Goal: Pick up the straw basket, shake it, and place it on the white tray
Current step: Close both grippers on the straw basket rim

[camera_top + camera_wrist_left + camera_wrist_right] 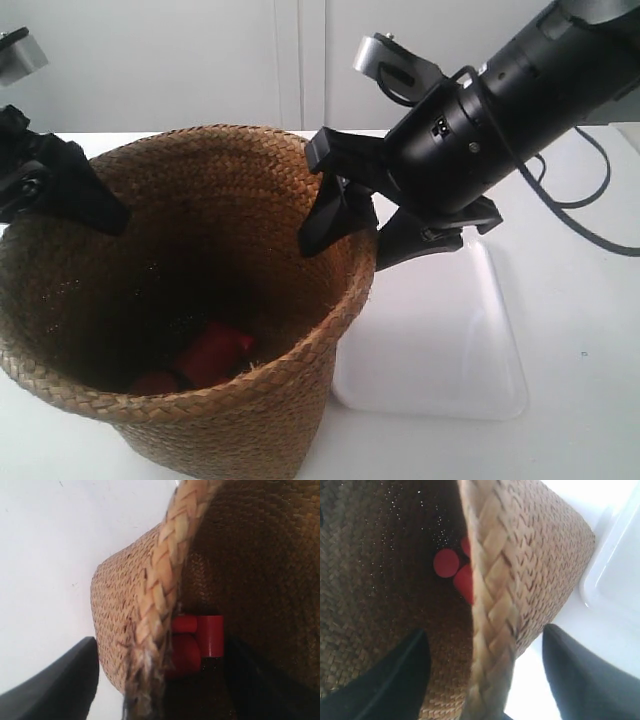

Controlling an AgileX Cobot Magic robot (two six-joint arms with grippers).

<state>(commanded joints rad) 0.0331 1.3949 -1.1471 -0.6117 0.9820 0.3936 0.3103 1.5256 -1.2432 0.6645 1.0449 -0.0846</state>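
**Desk:** Entry one, left side?

**Operator:** Left gripper: jaws spread astride the braided rim of the straw basket, one finger outside and one inside. I see a gap on the inner side.

**Desk:** Basket?

**Operator:** Red pieces lie inside. Its base rests on the bench.

**Desk:** Right side?

**Operator:** Right gripper: spread, straddling the opposite rim. White tray just beside the basket.
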